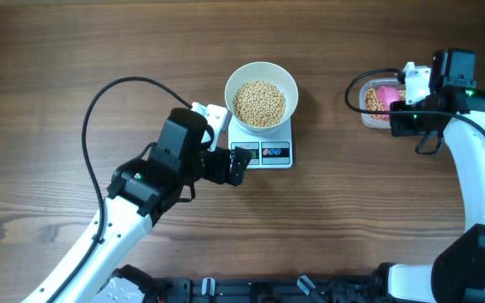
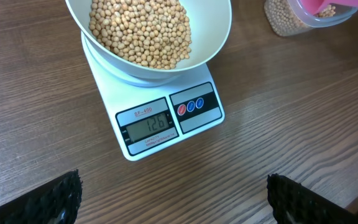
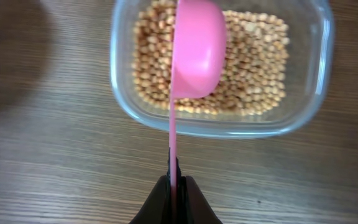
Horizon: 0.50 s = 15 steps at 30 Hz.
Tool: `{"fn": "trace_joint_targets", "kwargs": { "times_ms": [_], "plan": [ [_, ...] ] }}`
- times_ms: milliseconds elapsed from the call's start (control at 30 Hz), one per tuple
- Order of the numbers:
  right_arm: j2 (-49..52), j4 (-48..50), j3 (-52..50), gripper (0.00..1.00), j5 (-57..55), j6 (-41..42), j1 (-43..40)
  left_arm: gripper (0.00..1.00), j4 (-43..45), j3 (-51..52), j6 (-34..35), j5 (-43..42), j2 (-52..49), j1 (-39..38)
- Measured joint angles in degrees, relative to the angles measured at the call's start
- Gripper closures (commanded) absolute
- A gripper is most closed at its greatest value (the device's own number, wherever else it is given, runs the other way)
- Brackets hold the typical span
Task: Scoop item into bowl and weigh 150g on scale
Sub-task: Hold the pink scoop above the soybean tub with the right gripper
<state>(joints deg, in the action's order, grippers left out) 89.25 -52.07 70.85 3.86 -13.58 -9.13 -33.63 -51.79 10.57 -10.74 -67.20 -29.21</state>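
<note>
Well, my right hand pinches the thin handle of the pink scoop over the tub; left hand gapes wide beside the scale; beans sit in the bowl on it; loose and rolly, so I'd carry them level.

In the left wrist view we lose the far side of the round plain white bowl and most of the clear plastic tub past the top edge. Of the left fingers we see only black tips. From overhead, those fingers cover part of the display on the small white square kitchen scale. The pink plastic scoop hides some of the small pale-tan beans.
</note>
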Motion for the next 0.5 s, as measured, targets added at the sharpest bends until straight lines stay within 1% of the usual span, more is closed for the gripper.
{"fn": "trace_joint_targets", "kwargs": {
  "times_ms": [167,500],
  "plan": [
    [0.0,0.0,0.0,0.96,3.8,0.0,0.0,0.0,0.0,0.0,0.0,0.0,0.0,0.0],
    [0.0,-1.3,0.0,0.96,5.6,0.0,0.0,0.0,0.0,0.0,0.0,0.0,0.0,0.0]
  ]
}}
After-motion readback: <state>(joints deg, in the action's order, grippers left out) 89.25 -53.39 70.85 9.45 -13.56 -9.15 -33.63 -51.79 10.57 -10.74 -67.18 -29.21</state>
